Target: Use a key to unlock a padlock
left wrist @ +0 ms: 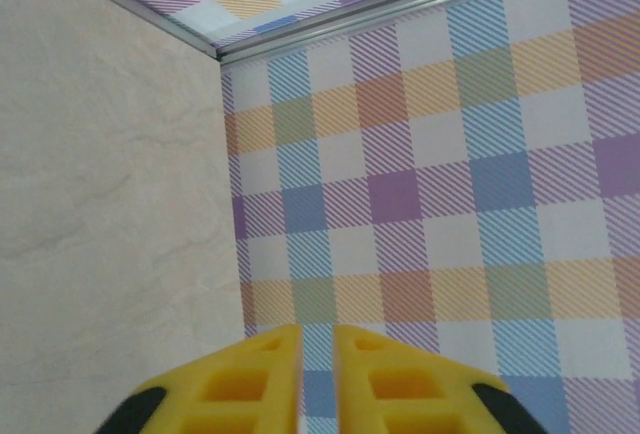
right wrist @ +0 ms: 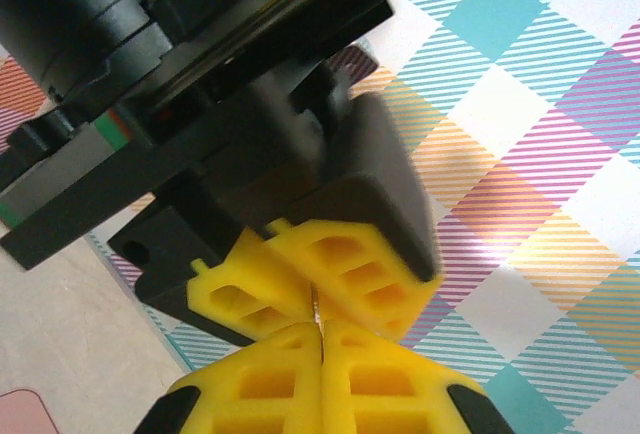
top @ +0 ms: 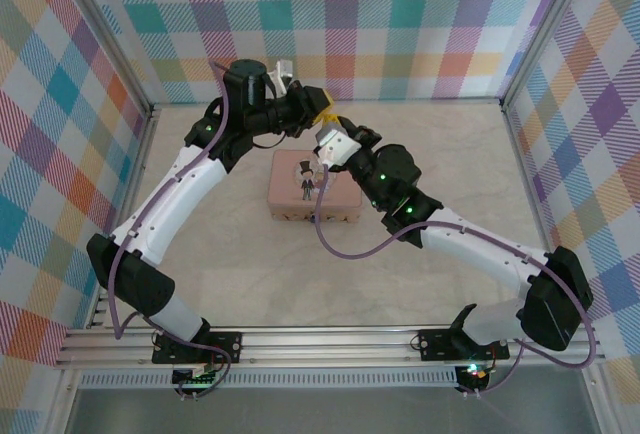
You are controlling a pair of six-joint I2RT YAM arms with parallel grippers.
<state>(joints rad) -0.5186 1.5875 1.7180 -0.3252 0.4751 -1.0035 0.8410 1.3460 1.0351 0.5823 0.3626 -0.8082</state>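
Note:
Above the table my two grippers meet tip to tip. In the right wrist view my right gripper [right wrist: 320, 332] is shut on a thin metal key [right wrist: 317, 306] that sticks up from between its yellow fingertips. The key's upper end runs into the seam where my left gripper [right wrist: 311, 289] has its yellow fingers pressed together. From the top camera, my left gripper [top: 321, 115] and right gripper [top: 323, 132] touch just beyond the pink tin. My left gripper [left wrist: 316, 332] shows a narrow slit between its fingers in its own wrist view. The padlock is hidden.
A pink picture tin [top: 310, 194] lies on the beige tabletop [top: 450, 154] under the right forearm; its corner [right wrist: 25, 414] peeks into the right wrist view. Checked walls [top: 400, 24] close in the back and both sides.

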